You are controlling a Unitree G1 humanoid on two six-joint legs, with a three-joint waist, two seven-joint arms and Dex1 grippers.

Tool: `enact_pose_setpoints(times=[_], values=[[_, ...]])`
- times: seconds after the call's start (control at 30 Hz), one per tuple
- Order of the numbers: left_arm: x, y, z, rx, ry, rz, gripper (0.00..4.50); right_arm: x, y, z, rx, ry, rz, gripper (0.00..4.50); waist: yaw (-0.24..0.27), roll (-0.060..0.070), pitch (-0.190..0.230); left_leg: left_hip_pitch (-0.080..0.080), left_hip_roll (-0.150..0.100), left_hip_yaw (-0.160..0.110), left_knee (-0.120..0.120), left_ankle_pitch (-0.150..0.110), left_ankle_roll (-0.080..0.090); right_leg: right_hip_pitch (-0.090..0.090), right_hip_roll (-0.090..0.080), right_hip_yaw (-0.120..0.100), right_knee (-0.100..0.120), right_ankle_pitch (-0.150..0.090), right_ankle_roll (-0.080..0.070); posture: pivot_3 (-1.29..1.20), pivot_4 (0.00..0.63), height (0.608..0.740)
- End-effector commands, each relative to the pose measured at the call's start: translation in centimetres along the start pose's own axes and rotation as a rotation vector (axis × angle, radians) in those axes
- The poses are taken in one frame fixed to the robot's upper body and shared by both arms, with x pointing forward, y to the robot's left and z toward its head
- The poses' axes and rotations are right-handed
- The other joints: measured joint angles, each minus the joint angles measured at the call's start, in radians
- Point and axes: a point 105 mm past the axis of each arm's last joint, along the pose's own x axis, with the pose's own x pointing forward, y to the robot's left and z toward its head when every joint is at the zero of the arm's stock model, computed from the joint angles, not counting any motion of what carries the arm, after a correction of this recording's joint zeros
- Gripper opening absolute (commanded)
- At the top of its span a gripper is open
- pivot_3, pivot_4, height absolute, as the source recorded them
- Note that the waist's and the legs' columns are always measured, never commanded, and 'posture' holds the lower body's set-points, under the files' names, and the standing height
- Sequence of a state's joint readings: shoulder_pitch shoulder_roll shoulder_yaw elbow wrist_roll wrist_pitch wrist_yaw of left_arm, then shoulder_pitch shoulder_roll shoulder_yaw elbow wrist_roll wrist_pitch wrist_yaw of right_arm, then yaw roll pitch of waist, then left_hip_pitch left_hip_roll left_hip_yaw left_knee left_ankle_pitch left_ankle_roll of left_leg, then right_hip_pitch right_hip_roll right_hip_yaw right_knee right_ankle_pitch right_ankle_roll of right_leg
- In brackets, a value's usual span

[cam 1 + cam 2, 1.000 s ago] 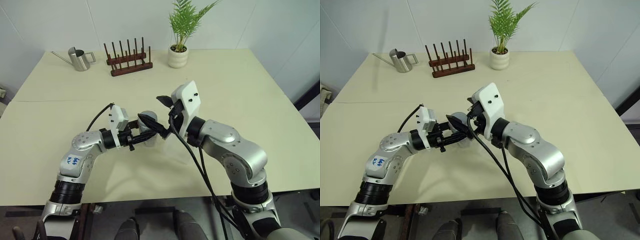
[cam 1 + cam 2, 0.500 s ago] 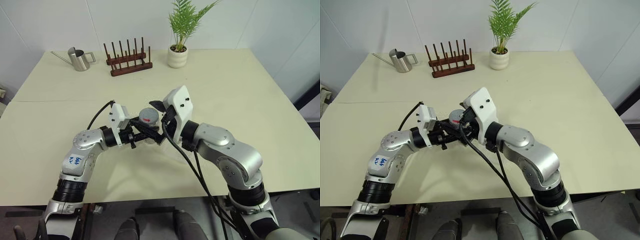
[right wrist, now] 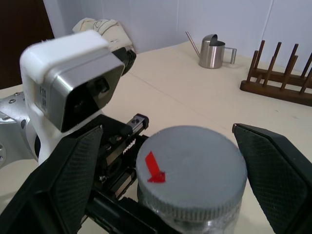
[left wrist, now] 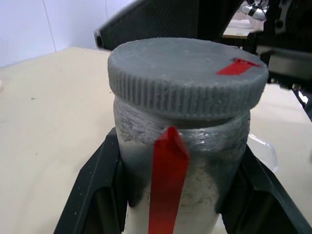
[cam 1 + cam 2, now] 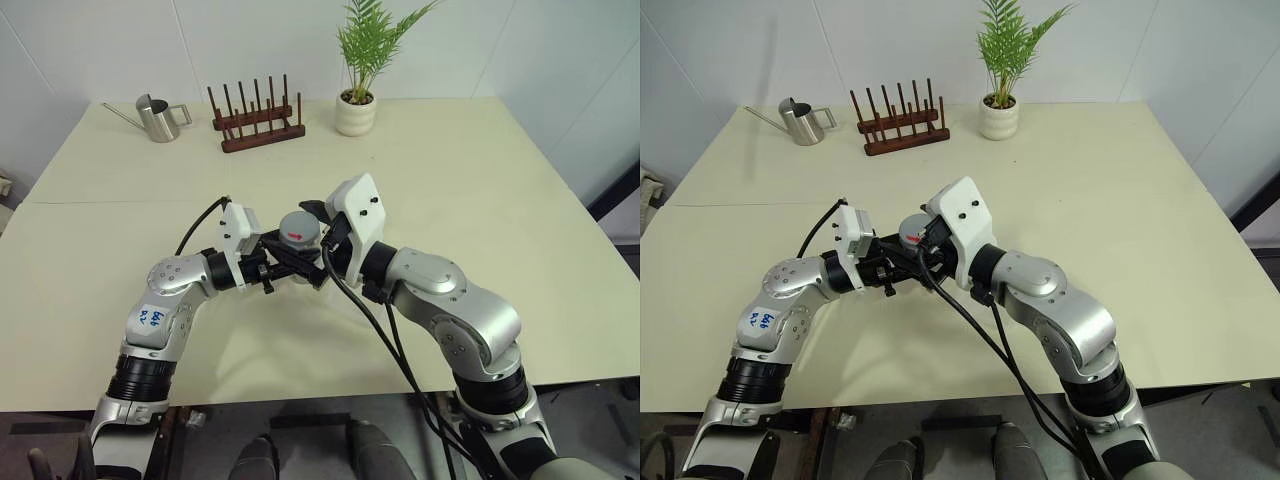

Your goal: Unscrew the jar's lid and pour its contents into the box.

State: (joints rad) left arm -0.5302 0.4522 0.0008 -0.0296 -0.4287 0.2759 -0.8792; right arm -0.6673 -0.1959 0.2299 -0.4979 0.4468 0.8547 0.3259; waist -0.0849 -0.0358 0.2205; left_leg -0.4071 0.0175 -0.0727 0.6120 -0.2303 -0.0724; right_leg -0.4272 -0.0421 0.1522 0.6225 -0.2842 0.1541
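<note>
My right gripper [image 3: 190, 161] has swung in, spread wide astride the lid [image 3: 191, 170]; left wrist view shows my left gripper [image 4: 180, 195] clamping the jar [image 4: 180, 161].

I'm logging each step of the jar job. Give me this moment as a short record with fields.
jar: upright above the table, clamped by the left gripper
lid: screwed on, red mark on top
right gripper: open, one finger on each side of the lid, not touching it
background: watering can, wooden rack, potted plant along the far edge
step: lid not yet gripped
</note>
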Motion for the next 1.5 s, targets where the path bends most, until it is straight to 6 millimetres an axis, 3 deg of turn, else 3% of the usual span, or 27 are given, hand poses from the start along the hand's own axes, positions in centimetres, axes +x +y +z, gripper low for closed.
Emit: enact_pose_setpoints(times=[0.03, 0.2, 0.53, 0.7, 0.83, 1.1, 1.5], values=[[0.1, 0.0, 1.8, 0.050, -0.054, -0.009, 1.93, -0.1, 0.2, 0.7, -0.011, -0.038, 0.006, 4.11, 0.000, 0.000, 0.000, 0.000, 0.000, 0.000, 0.000, 0.000, 0.000, 0.000, 0.000, 0.000, 0.000, 0.000, 0.000, 0.00, 0.150, 0.740], [0.1, -0.1, 1.9, 0.049, -0.057, -0.012, 1.93, -0.1, 0.1, 1.2, -0.006, -0.058, 0.006, 2.72, 0.000, 0.000, 0.000, 0.000, 0.000, 0.000, 0.000, 0.000, 0.000, 0.000, 0.000, 0.000, 0.000, 0.000, 0.000, 0.00, 0.150, 0.740], [-0.1, -0.4, 1.6, 0.023, -0.055, -0.034, 1.93, -0.3, 0.4, 2.6, 0.010, -0.125, 0.050, 2.72, 0.000, 0.000, 0.000, 0.000, 0.000, 0.000, 0.000, 0.000, 0.000, 0.000, 0.000, 0.000, 0.000, 0.000, 0.000, 0.00, 0.150, 0.740], [-0.6, -1.5, 1.6, -0.013, -0.050, -0.130, 1.93, -0.9, 1.9, 3.4, 0.026, -0.152, 0.194, 2.72, -0.001, 0.000, 0.000, 0.000, 0.000, 0.000, 0.000, 0.000, 0.000, 0.000, 0.000, 0.000, 0.000, 0.000, 0.000, 0.00, 0.150, 0.740], [-1.0, -2.4, 1.9, -0.024, -0.039, -0.251, 1.93, -2.0, 4.1, 3.3, -0.007, -0.110, 0.414, 2.72, 0.001, 0.000, 0.000, 0.000, 0.000, 0.000, 0.000, 0.000, 0.000, 0.000, 0.000, 0.000, 0.000, 0.000, 0.000, 0.00, 0.150, 0.740], [-1.2, -3.0, 2.5, -0.018, -0.031, -0.432, 1.93, -2.7, 5.4, 4.2, -0.029, -0.103, 0.637, 2.72, -0.002, 0.000, 0.000, 0.000, 0.000, 0.000, 0.000, 0.000, 0.000, 0.000, 0.001, 0.000, 0.000, 0.000, 0.000, 0.00, 0.150, 0.740], [-0.9, -3.3, 2.8, 0.005, -0.029, -0.558, 1.93, -2.5, 5.6, 4.3, -0.042, -0.098, 0.691, 2.72, -0.001, 0.000, 0.000, 0.000, 0.000, 0.000, 0.000, 0.000, 0.000, 0.000, 0.000, 0.000, 0.000, 0.000, 0.000, 0.00, 0.150, 0.740]])
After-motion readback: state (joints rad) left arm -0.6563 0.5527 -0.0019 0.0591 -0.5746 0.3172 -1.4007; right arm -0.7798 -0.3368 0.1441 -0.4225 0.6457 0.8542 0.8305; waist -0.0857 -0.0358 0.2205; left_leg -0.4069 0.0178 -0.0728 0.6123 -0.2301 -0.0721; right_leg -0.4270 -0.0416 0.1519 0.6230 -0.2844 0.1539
